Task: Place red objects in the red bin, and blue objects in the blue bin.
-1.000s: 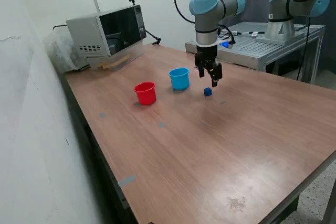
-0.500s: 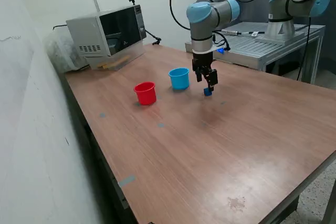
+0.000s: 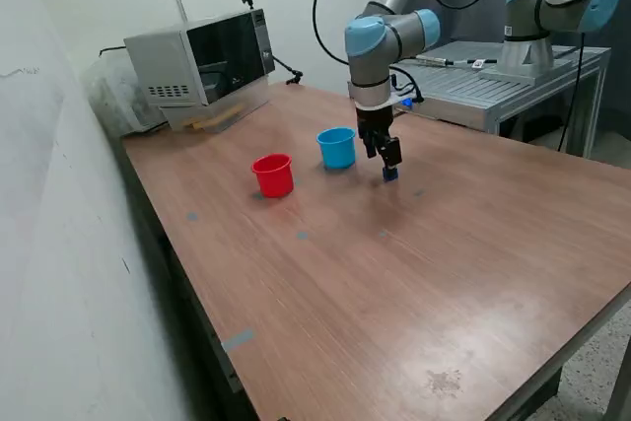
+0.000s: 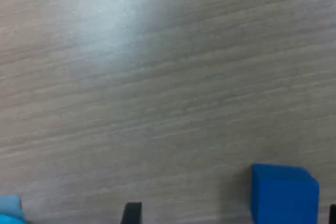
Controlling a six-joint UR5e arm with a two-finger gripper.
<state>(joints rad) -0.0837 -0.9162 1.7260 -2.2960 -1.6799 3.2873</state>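
Note:
One dark blue cube (image 3: 390,175) (image 4: 283,193) lies on the wooden table, to the exterior view's right of the light blue bin (image 3: 336,147), whose edge shows in the wrist view (image 4: 7,208). The red bin (image 3: 273,175) stands further to the exterior view's left. My gripper (image 3: 385,155) (image 4: 232,214) hangs open just above the cube. The wrist view shows the cube between the two dark fingertips (image 4: 132,213), close to one of them and not gripped. The red objects are out of view.
A microwave (image 3: 202,61) sits at the table's back corner by the wall. A second arm (image 3: 552,7) stands on a metal bench (image 3: 493,91) behind the table. Small tape marks (image 3: 237,339) dot the wooden table (image 3: 414,283).
My gripper has moved toward the exterior view's left and come down over the dark blue cube. The cube and both cups have stayed in place.

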